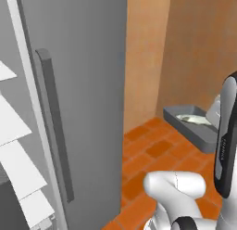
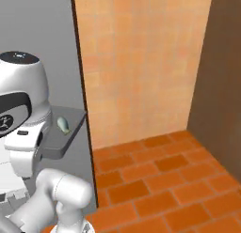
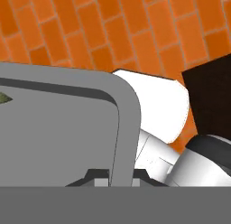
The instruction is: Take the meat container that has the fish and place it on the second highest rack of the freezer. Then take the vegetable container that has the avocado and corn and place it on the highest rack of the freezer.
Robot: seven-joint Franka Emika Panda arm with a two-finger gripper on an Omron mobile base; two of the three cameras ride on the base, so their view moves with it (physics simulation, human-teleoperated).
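The meat container (image 1: 189, 125) is a shallow grey tray held above the floor, right of the freezer (image 1: 88, 85). The silvery-green fish (image 1: 196, 118) lies inside it. From the other side, the meat container (image 2: 63, 139) sticks out past the freezer's grey side (image 2: 42, 34) with the fish (image 2: 62, 125) in it. My gripper (image 3: 116, 177) is shut on the rounded rim of the meat container (image 3: 54, 128), one fingertip on each side of its wall. A green tip of the fish (image 3: 3, 99) peeks in at the left. White shelves (image 1: 14, 145) show left of the long door handle (image 1: 53, 127).
Orange tiled floor (image 1: 152, 150) lies below the tray. An orange wall (image 2: 136, 63) stands behind, with a dark brown wooden panel (image 2: 221, 86) at the right. My own white arm (image 1: 176, 187) fills the lower foreground.
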